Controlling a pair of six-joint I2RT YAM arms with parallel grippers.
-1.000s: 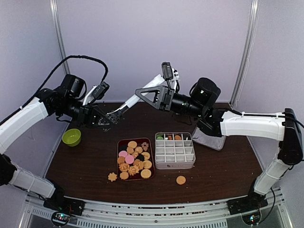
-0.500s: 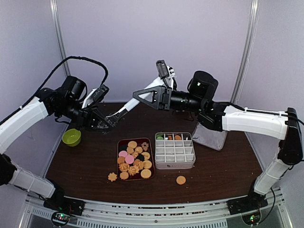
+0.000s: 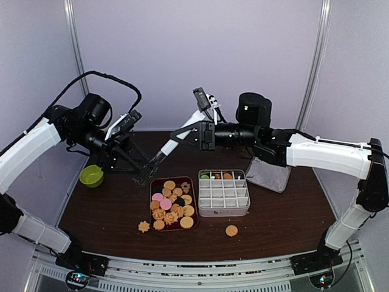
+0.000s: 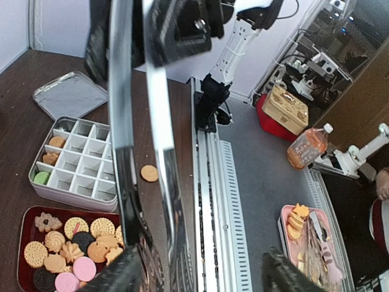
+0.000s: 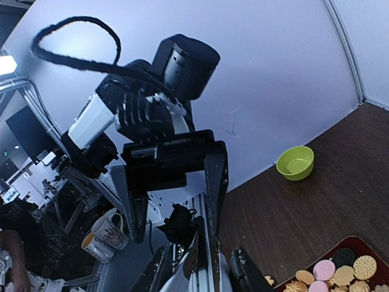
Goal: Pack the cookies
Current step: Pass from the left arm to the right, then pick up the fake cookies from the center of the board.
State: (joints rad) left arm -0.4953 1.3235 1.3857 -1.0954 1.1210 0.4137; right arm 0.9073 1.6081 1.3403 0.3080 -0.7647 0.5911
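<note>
While my left gripper (image 3: 140,170) hangs with its fingers spread wide just beyond the red tray's (image 3: 151,196) far-left corner, the metal tongs (image 3: 161,155) slant up from there to my right gripper (image 3: 188,135), which is clamped on their handle end. Most cookies (image 3: 172,204) lie heaped on the tray; a few sit in the divided tin (image 3: 223,212) just right of it.

Assorted cookies (image 3: 172,204) fill a dark red tray (image 3: 151,207).

Both arms stretch inward and nearly meet at mid-frame. The left gripper (image 4: 203,277) is spread wide; the right gripper (image 5: 200,271) clamps the metal tongs (image 3: 167,149).
</note>
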